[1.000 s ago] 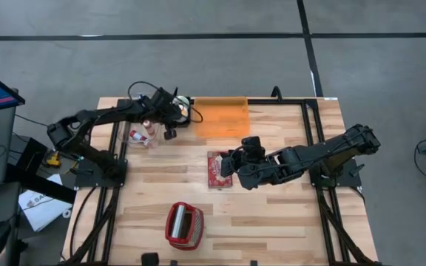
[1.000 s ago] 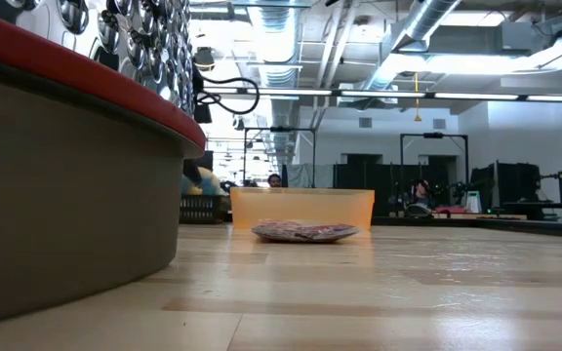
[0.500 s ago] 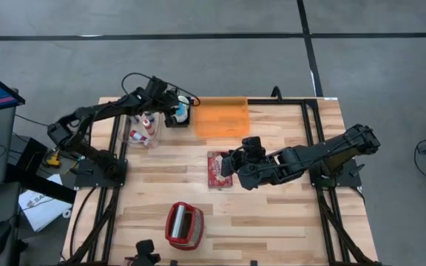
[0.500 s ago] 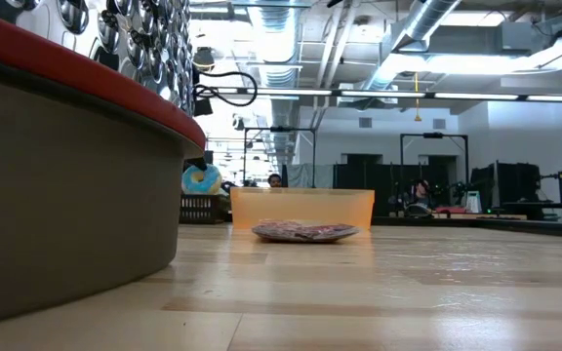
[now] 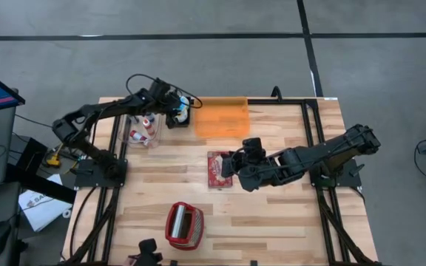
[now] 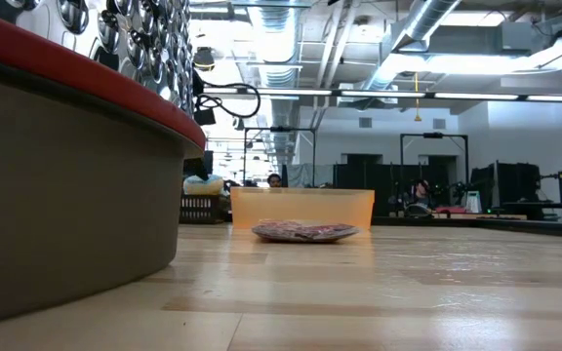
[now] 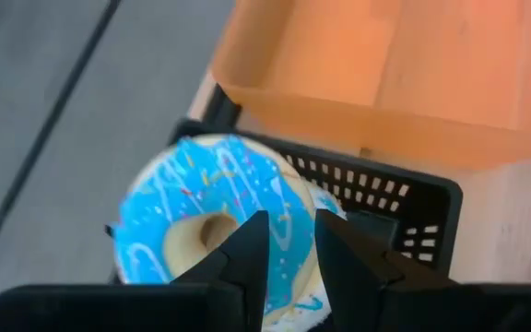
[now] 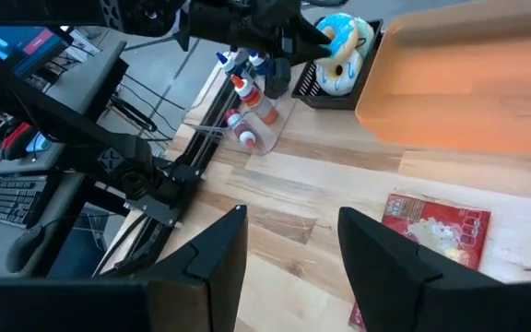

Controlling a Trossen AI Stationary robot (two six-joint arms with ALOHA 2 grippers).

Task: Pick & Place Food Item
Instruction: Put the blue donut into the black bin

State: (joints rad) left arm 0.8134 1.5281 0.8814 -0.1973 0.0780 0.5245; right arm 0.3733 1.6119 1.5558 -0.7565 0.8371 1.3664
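Over black basket [image 7: 413,207]: left fingers [image 7: 247,254] pinching blue-iced donut [image 7: 215,231], white drizzle, tan ring; right fingers [image 8: 215,254] spread.

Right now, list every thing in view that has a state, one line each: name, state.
Left pincer: shut on the blue donut, over the black basket.
Blue donut: held, off the table.
Black basket: at the table's far edge, beside the orange bin.
Orange bin: upright, nothing visible inside.
Red packet: lying flat on the table.
Right pincer: open, holding nothing, above the red packet.
Red basket: on the table's near side.
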